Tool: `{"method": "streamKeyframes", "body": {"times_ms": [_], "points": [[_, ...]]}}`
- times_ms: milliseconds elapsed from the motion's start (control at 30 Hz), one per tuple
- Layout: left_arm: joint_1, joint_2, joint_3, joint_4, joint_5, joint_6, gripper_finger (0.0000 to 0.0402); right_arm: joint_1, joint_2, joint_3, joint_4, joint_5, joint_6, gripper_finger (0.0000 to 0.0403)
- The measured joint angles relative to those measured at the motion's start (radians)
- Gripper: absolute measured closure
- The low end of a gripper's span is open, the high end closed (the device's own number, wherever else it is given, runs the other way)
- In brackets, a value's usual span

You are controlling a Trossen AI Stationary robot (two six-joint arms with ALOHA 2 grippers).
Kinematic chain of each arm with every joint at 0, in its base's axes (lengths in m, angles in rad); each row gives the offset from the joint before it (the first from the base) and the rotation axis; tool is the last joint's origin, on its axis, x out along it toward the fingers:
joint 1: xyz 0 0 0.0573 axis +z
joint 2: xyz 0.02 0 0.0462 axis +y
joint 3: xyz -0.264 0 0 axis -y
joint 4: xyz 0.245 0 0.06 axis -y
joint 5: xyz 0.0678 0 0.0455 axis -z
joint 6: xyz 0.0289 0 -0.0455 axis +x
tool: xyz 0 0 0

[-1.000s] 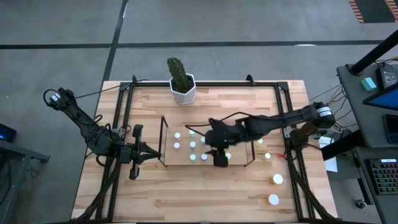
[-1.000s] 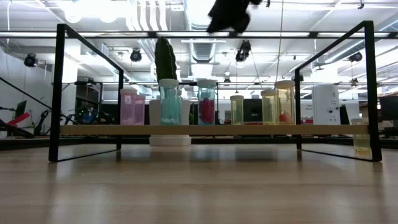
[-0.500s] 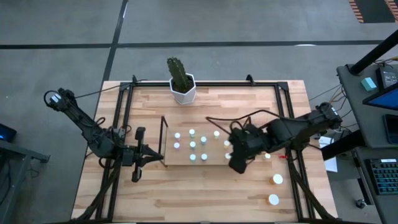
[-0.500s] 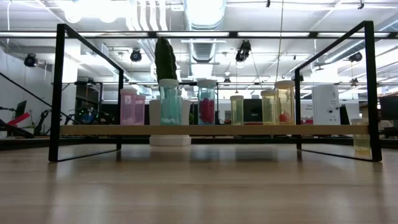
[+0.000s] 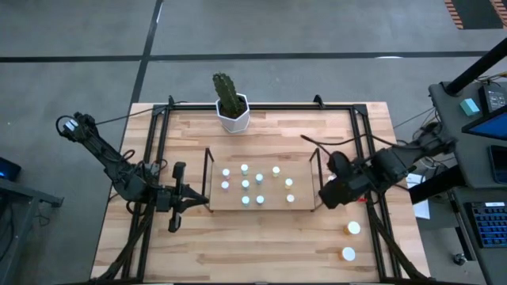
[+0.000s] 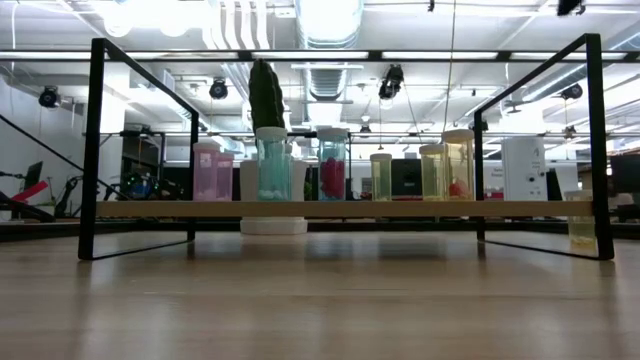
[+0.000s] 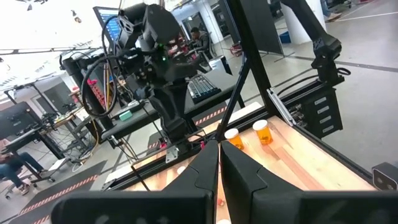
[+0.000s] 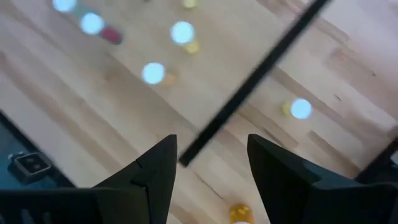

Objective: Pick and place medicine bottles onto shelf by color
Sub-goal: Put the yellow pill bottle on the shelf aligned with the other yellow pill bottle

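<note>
The shelf (image 5: 273, 190), a wire rack with a wood base, stands mid-table. Several white-capped medicine bottles stand on it, among them a pink one (image 6: 207, 170), a teal one (image 6: 271, 165) and yellowish ones (image 6: 458, 165). Two more bottles (image 5: 353, 228) (image 5: 348, 253) stand on the table near its right front corner. My right gripper (image 5: 326, 196) hovers open and empty just past the shelf's right end loop; its wrist view (image 8: 211, 146) looks down on the table and blurred caps. My left gripper (image 5: 194, 199) is shut and empty at the shelf's left end, and it also shows in its wrist view (image 7: 219, 168).
A white hexagonal cactus pot (image 5: 233, 115) stands at the far edge behind the shelf. A black frame (image 5: 158, 150) edges the table on both sides. A yellowish bottle (image 6: 581, 220) stands on the table right of the shelf. Bare wood lies in front of the shelf.
My right gripper has gone from above the shelf's near middle toward the table's right edge, past the shelf's right end loop, and has left the top of the low view. The bottles on the shelf stand as before.
</note>
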Motion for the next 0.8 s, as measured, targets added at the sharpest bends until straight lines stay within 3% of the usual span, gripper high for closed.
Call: {"method": "streamKeyframes", "body": {"times_ms": [800], "points": [[0.000,0.000,0.000,0.000,-0.003,0.000,0.0402,0.178,-0.111,-0.342,-0.001,-0.096,0.527,0.0216]]}}
